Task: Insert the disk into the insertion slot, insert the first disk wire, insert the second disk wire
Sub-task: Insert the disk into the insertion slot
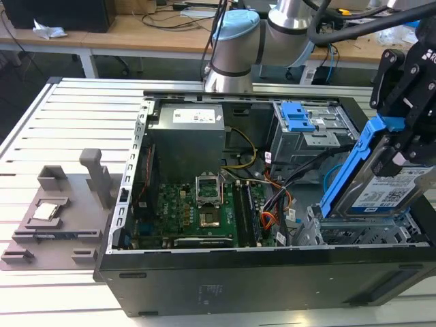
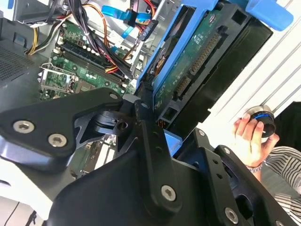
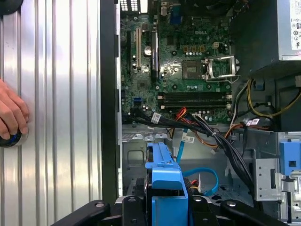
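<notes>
A ribbed, silvery metal worktop (image 1: pixel 68 116) carries an open black computer case (image 1: pixel 238 289), lying on its side toward the exterior view's right. Near it, on the exterior view's left, sits a grey plastic fixture (image 1: pixel 61 218) with upright posts. In the first wrist view a person's hand (image 3: pixel 11 113) rests on the worktop over a small dark round knob (image 3: pixel 8 139).

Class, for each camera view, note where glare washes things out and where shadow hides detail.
First wrist view: the ribbed table glares white. Second wrist view: the bright surface behind the disk is washed out. Exterior view: even light, though the near wall of the computer case lies in shadow.
</notes>
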Robot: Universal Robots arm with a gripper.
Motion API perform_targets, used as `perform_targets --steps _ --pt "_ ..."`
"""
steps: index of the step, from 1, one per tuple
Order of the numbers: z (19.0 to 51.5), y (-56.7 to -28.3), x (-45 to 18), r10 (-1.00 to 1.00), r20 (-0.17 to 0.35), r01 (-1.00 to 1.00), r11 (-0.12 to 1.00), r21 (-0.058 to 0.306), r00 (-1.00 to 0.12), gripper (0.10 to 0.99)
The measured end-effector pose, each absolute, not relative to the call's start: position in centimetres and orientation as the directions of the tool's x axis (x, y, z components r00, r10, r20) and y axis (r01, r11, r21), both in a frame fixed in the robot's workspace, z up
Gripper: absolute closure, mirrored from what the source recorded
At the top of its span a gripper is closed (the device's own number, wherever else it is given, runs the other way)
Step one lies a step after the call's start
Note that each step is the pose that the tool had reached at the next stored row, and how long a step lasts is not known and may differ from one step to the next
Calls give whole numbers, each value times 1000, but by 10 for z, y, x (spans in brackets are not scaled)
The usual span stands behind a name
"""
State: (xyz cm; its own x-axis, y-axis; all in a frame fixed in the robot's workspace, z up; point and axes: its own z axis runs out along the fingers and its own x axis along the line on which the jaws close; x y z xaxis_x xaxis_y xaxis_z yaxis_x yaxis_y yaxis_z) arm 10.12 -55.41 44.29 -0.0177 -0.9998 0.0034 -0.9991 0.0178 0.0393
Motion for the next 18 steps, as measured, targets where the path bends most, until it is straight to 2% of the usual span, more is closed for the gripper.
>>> perform_targets --steps 18 --pt "423 -550 96 -1000 3 -999 16 39 -16 722"
